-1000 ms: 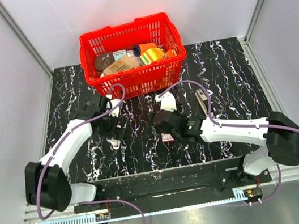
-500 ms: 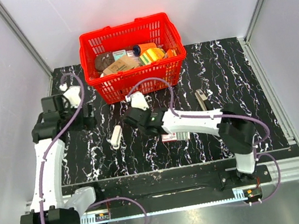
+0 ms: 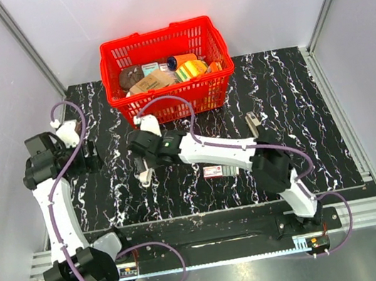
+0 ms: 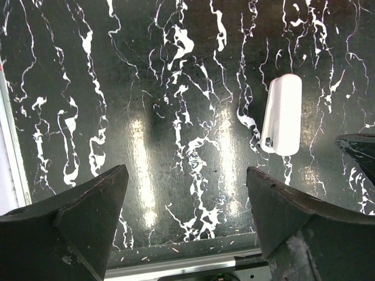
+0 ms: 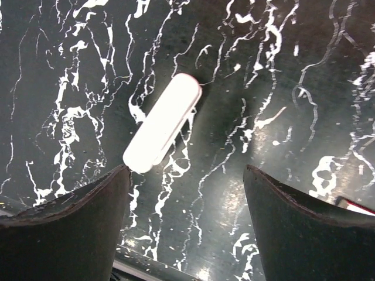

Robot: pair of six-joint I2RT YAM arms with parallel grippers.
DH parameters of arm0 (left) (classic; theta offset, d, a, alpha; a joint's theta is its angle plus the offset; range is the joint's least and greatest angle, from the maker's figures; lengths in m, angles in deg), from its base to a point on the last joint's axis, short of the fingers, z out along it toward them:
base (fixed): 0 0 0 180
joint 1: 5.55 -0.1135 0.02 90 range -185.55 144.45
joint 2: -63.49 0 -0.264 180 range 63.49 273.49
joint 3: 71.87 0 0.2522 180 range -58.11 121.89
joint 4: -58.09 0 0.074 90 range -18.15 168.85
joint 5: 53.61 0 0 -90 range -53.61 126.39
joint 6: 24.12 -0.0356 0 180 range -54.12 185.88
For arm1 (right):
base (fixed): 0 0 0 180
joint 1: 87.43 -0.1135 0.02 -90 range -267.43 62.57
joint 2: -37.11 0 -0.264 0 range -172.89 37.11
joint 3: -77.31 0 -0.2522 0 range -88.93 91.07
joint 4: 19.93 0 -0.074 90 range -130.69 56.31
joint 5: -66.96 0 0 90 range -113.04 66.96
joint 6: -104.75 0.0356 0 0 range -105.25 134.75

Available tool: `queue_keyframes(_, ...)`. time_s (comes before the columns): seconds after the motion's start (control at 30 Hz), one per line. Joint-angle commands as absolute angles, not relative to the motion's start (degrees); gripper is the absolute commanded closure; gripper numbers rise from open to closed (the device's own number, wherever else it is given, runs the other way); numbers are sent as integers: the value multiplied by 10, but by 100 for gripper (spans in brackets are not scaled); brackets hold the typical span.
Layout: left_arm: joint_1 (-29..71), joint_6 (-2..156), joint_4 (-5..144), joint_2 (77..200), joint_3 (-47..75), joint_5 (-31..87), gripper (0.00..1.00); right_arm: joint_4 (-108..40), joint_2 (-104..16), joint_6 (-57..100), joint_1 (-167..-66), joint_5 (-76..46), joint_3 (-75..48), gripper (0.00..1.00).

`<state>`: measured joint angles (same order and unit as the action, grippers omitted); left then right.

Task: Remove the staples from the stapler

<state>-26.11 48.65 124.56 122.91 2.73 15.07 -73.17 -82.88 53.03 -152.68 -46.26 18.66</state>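
Observation:
A box of staples, red and white with grey staple strips at its right, lies on the black marbled table, right of centre. Only its corner shows in the right wrist view (image 5: 357,206). A white oblong piece (image 3: 145,171) lies to its left and shows in both wrist views (image 4: 282,114) (image 5: 163,123). My right gripper (image 3: 145,156) (image 5: 187,172) is open and empty, hovering just beside that white piece. My left gripper (image 3: 93,156) (image 4: 186,175) is open and empty over bare table, left of the white piece.
A red basket (image 3: 167,101) full of small items stands at the back centre. A thin grey-tan strip (image 3: 252,124) lies on the table right of the box of staples. The table's left edge is close beside the left gripper.
The right arm swept left from over the box of staples to the white piece. The left arm swung away to the left side of the table.

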Motion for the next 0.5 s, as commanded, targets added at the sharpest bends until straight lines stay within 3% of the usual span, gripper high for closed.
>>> queue_keyframes(0.0,-295,457,1245,1225,17,106,12,-763,-875,579,-1532,-427,246,16)
queue_keyframes(0.13,-300,452,1268,1233,12,88,13,-796,-924,588,-1532,-426,302,22)
queue_keyframes(0.47,-302,445,1272,1223,1,93,13,-823,-998,605,-1532,-418,394,25)
